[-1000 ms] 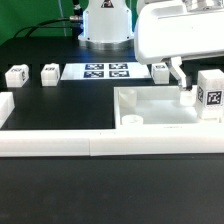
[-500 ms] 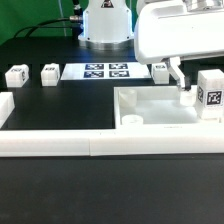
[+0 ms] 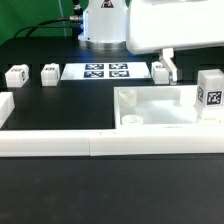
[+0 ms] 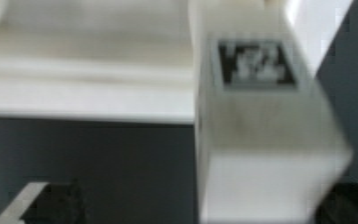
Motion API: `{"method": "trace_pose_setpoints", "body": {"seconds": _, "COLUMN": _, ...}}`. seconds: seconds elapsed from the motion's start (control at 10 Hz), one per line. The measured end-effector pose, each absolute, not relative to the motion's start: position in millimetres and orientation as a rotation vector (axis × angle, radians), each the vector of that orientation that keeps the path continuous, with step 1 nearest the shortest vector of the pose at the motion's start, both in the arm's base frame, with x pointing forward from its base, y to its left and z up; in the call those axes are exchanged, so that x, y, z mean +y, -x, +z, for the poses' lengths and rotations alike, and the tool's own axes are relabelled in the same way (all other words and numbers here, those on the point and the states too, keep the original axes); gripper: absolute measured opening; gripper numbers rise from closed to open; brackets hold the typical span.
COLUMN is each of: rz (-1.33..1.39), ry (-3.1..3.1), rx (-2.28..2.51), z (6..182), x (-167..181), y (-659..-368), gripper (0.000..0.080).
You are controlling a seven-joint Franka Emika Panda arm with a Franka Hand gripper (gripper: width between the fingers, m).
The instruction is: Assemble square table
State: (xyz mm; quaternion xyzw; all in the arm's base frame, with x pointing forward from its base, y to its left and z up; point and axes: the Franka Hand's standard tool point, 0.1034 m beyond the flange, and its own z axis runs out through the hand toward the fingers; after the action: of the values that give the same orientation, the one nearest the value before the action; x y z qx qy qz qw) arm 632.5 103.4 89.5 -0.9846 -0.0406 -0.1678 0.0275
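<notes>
The square table's white slab (image 3: 160,108) lies rim up at the exterior view's right. One tagged white leg (image 3: 209,95) stands upright at its right end. My gripper (image 3: 171,70) hangs open behind the slab's back edge, with that leg ahead, with nothing held. In the blurred wrist view the leg (image 4: 256,120) fills the space ahead, between my dark fingertips (image 4: 43,205), and my gripper (image 4: 197,208) stands wide apart around it without touching. Two loose legs (image 3: 16,76) (image 3: 49,74) sit at the left; another leg (image 3: 159,70) stands behind my finger.
The marker board (image 3: 100,71) lies flat at the back middle, in front of the arm's base (image 3: 105,25). Long white border bars (image 3: 100,143) run along the front, with a short white block (image 3: 4,108) at the left edge.
My gripper has risen and shifted toward the exterior view's left, away from the upright leg. Its jaws opened slightly wider. The leg and slab stayed put.
</notes>
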Motion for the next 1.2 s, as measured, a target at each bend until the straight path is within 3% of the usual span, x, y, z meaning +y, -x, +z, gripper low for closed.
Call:
{"method": "trace_pose_setpoints", "body": {"seconds": 0.2, "rz": -0.303, "ry": 3.061, "rx": -0.104, "z": 89.7, "x": 106.7, "y": -639.8, "gripper": 0.0649}}
{"method": "trace_pose_setpoints", "body": {"seconds": 0.5, "rz": 0.037, "ry": 3.071, "rx": -0.086, "z": 75.3, "x": 116.4, "y": -633.5, "gripper": 0.0649}}
{"method": "trace_pose_setpoints", "body": {"seconds": 0.7, "rz": 0.044, "ry": 3.073, "rx": -0.079, "z": 72.0, "x": 116.6, "y": -637.7, "gripper": 0.0649}}
{"method": "trace_pose_setpoints", "body": {"seconds": 0.8, "rz": 0.045, "ry": 3.073, "rx": -0.078, "z": 71.6, "x": 116.5, "y": -637.5, "gripper": 0.0535}}
{"method": "trace_pose_setpoints", "body": {"seconds": 0.9, "rz": 0.046, "ry": 3.074, "rx": -0.043, "z": 71.5, "x": 116.6, "y": -637.5, "gripper": 0.0535}}
{"method": "trace_pose_setpoints", "body": {"seconds": 1.0, "rz": 0.046, "ry": 3.074, "rx": -0.044, "z": 71.4, "x": 116.5, "y": -637.5, "gripper": 0.0334}}
{"method": "trace_pose_setpoints", "body": {"seconds": 1.2, "rz": 0.05, "ry": 3.075, "rx": 0.078, "z": 71.4, "x": 116.0, "y": -637.6, "gripper": 0.0289}}
